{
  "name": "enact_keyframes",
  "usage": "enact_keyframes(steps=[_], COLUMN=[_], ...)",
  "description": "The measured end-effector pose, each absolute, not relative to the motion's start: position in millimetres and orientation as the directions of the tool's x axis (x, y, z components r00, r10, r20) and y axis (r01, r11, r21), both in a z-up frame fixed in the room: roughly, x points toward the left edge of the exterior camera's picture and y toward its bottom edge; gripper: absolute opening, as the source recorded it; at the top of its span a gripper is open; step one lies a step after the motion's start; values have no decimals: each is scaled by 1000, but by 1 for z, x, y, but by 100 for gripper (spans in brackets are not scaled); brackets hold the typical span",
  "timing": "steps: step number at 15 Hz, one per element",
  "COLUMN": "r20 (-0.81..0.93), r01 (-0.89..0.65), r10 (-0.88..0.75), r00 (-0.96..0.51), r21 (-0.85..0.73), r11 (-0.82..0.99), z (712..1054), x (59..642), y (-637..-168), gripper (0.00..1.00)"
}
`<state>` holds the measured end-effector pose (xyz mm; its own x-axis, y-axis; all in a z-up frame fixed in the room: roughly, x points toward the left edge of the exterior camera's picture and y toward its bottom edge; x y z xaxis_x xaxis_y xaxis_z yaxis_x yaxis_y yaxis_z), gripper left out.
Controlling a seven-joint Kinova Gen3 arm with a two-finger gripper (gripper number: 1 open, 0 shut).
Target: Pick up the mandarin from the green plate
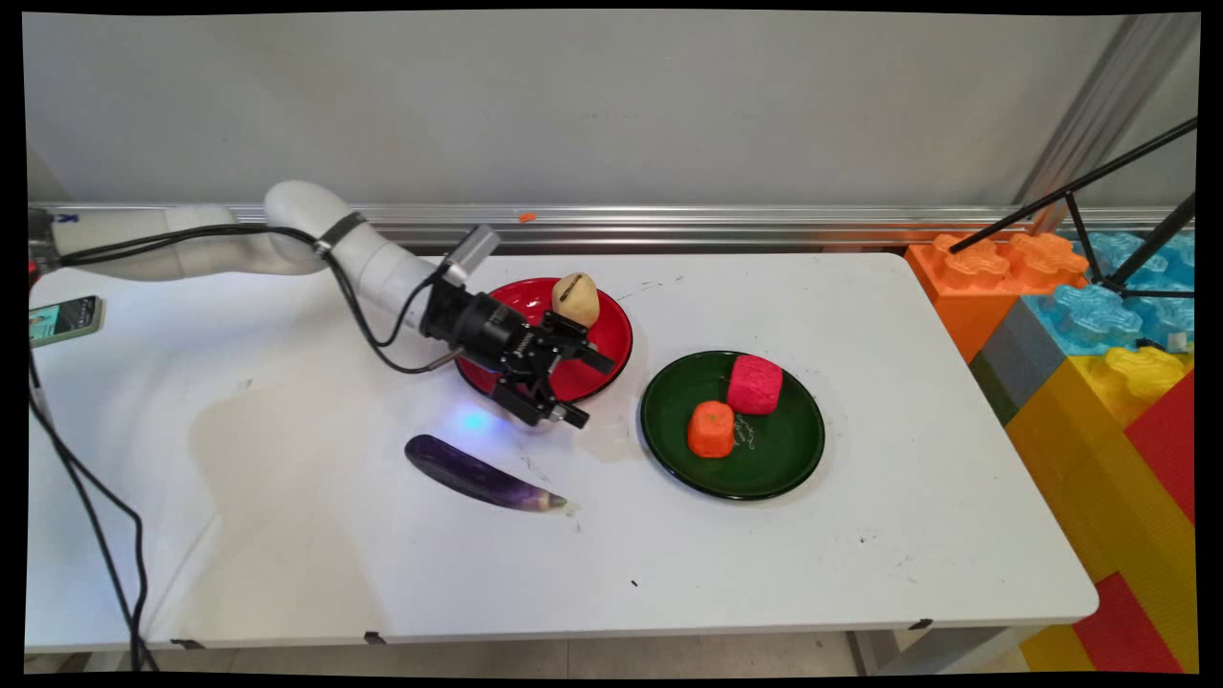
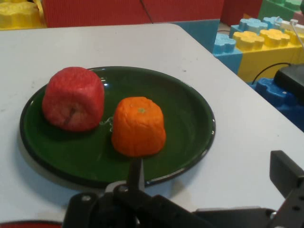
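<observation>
My gripper point(image 1: 587, 389) hangs low over the near right rim of a red plate point(image 1: 611, 355), open and holding nothing, and points toward a green plate point(image 1: 793, 468). On the red plate, just behind the fingers, stands a tan potato point(image 1: 575, 298). In the hand view the gripper point(image 2: 210, 164) faces the green plate point(image 2: 190, 109), which carries a red lumpy block point(image 2: 73, 98) on the left and an orange one point(image 2: 138, 126) nearest the fingers. The main view shows the same red block point(image 1: 755, 384) and orange block point(image 1: 711, 429). A purple eggplant point(image 1: 482, 474) lies on the table in front of the gripper.
A phone point(image 1: 63, 319) lies at the table's far left edge. Big toy bricks point(image 1: 1099, 373) in orange, blue, yellow and red are stacked past the table's right end, with a black tripod point(image 1: 1099, 229) above them. Black cables point(image 1: 96, 526) hang at the left.
</observation>
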<state>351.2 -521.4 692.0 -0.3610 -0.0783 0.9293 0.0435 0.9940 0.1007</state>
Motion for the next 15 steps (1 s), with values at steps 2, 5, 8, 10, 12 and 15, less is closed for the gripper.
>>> enact_keyframes(steps=[2,5,8,10,12,15], r20=[926,922,917,914,912,910], r01=[47,53,59,62,68,76], r10=[-78,-81,-85,-87,-89,-90], r00=[-369,-379,-391,-396,-401,-405], r21=[103,109,117,121,126,132], r11=[994,993,991,991,990,988], z=[693,696,698,699,700,700], x=[342,325,307,295,284,271], y=[-526,-535,-545,-550,-554,-559], gripper=[100,100,100,100,100,100])
